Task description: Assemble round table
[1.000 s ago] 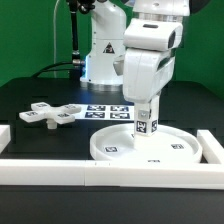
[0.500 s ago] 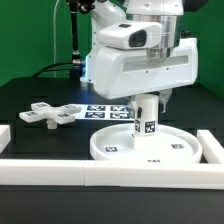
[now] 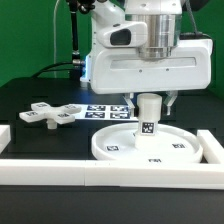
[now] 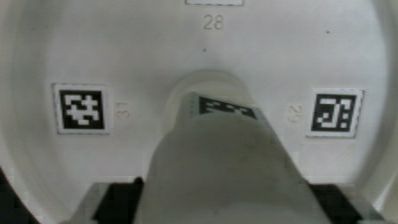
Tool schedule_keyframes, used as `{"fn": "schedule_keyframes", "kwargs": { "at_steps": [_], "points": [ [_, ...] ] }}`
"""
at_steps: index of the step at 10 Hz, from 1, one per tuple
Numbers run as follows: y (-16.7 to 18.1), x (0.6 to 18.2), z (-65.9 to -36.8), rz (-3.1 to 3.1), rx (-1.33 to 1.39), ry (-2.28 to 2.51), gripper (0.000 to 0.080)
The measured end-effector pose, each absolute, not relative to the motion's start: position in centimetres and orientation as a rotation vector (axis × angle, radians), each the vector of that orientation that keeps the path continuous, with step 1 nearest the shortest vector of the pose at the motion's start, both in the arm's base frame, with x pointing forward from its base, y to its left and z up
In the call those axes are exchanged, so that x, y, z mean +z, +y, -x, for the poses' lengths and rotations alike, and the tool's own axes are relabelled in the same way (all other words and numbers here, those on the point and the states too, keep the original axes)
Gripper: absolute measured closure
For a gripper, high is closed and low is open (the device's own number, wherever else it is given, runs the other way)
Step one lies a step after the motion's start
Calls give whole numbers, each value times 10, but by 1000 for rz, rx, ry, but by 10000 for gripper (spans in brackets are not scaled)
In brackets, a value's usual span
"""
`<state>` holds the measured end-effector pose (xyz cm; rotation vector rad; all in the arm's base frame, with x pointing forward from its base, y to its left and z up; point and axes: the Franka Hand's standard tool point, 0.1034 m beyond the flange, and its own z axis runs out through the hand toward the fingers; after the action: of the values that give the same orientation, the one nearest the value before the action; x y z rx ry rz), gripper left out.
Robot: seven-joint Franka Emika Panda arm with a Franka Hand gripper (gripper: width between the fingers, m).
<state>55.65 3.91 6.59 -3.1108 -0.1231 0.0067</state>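
1. Your fingers (image 4: 121, 200) are clenched on the cylinder leg (image 3: 150, 115). In the wrist view a dark pad lies against each side of the leg, and no gap shows between pad and leg.
2. The leg stands upright on the round disc (image 3: 106, 150), at about the disc's middle. Its lower end sits on the disc's floor, inside the raised rim.
3. The disc lies flat on the black surface (image 3: 40, 95), just behind the front border bar (image 3: 90, 172). Another bar (image 3: 212, 148) runs just beside it on the exterior view's right.
4. The cross-shaped foot piece (image 3: 50, 113) stands on its short peg, arms off the surface, to the exterior view's left of the disc. It is apart from the disc, and nothing touches it.
5. The marker board (image 3: 105, 109) lies flat behind the disc, between the foot piece and the arm. The arm's white hand (image 3: 150, 60) hides part of it.
6. You can see a square tag (image 3: 147, 127) low on the leg's near side. The wrist view shows two more tags on the disc's floor, one on either side of the leg (image 4: 80, 108) (image 4: 333, 110).
7. In the exterior view the hand hangs straight above the leg and leaves its top in view. That view shows both fingers beside the leg, and the wrist view also lets you see the grip.
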Motion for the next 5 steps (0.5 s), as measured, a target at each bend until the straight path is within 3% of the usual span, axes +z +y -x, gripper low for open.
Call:
{"fn": "schedule_keyframes", "kwargs": {
  "at_steps": [5],
  "points": [
    [33,65,-557,3002,25,608,390]
  ]
}}
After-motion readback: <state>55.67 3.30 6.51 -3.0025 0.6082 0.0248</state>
